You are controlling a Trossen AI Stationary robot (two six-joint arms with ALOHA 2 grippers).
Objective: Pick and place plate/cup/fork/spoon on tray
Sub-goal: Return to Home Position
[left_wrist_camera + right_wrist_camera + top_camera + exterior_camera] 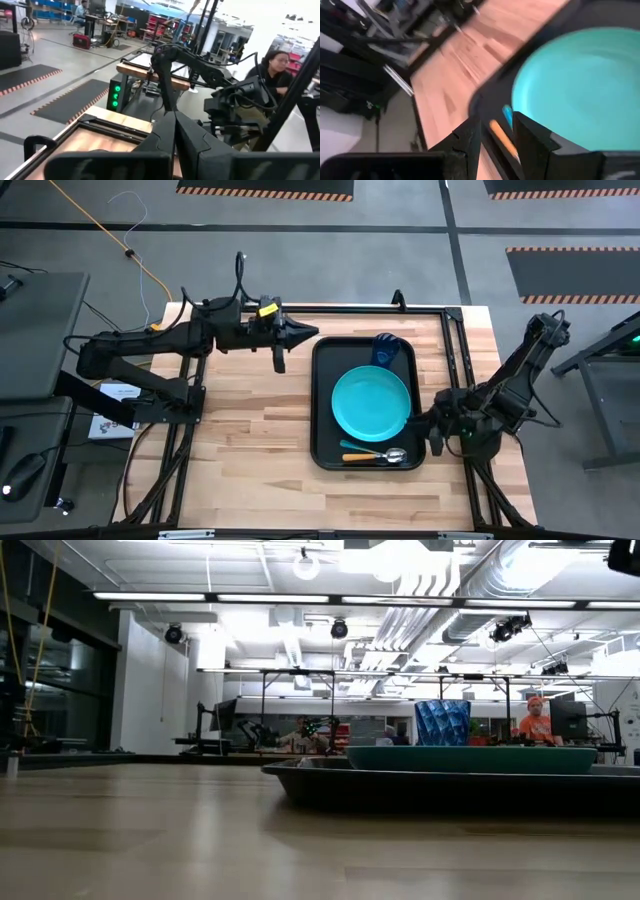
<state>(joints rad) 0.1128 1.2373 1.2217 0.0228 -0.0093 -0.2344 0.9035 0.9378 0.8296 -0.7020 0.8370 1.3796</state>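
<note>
1. You have all four pieces on the black tray (325, 380). The turquoise plate (371, 402) sits at its centre. The dark-blue cup (388, 350) stands upright at 12 to 1 o'clock, just beside the plate's rim. The fork (356, 445) and the spoon (372, 458) lie side by side along the 6 o'clock edge, handles pointing to 9 o'clock, with the spoon nearer the tray rim.
2. Your right gripper (420, 425) hangs just inside the tray's 4 o'clock rim. Its fingers are parted and nothing is between them.
3. Your left gripper (300, 333) is over the wooden table (250, 410) at 10 o'clock from the tray. Its fingers are pressed together and it is empty.
4. If you must re-seat anything:
   - The plate looks light, stiff and slick, so pinch its raised rim at 3 o'clock.
   - The cup is probably thin and light, so close on its wall gently or it may squirt out.
   - The cutlery is slim and lies flat, so take each piece across the handle near the middle. The metal heads likely weigh more and could tip.
5. I judge placing complete, and only the retreat home is left. Lift the right gripper clear before swinging it, since the tray rim is close.
</note>
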